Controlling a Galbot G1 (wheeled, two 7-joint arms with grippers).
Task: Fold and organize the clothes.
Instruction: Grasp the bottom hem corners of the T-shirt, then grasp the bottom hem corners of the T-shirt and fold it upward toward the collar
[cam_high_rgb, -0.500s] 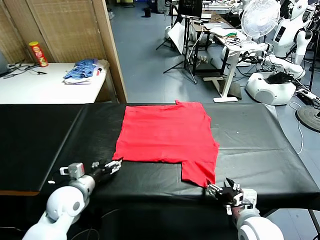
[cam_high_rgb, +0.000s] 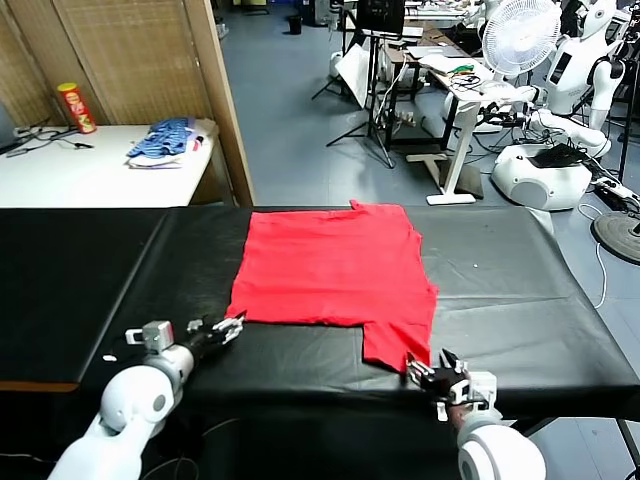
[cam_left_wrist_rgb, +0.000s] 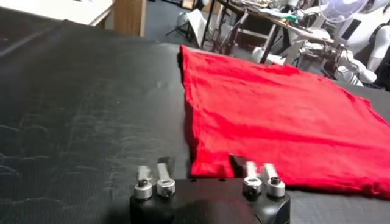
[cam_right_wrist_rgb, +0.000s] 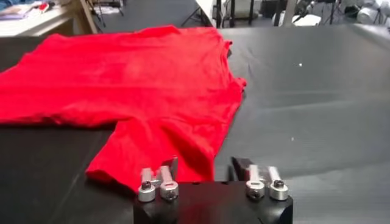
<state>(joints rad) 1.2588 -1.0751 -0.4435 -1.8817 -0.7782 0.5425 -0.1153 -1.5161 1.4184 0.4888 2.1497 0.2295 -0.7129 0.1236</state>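
Red T-shirt (cam_high_rgb: 335, 275) spread flat on black table (cam_high_rgb: 520, 290), 1 sleeve flap reaching toward the table's near edge. Left gripper (cam_high_rgb: 228, 326) low, just beside the shirt's near left corner, fingers slightly apart. Right gripper (cam_high_rgb: 428, 372) at the tip of the sleeve flap. Beyond the table, bluish pile of clothes (cam_high_rgb: 165, 140) and red can (cam_high_rgb: 76, 108) on a white desk (cam_high_rgb: 90, 175).
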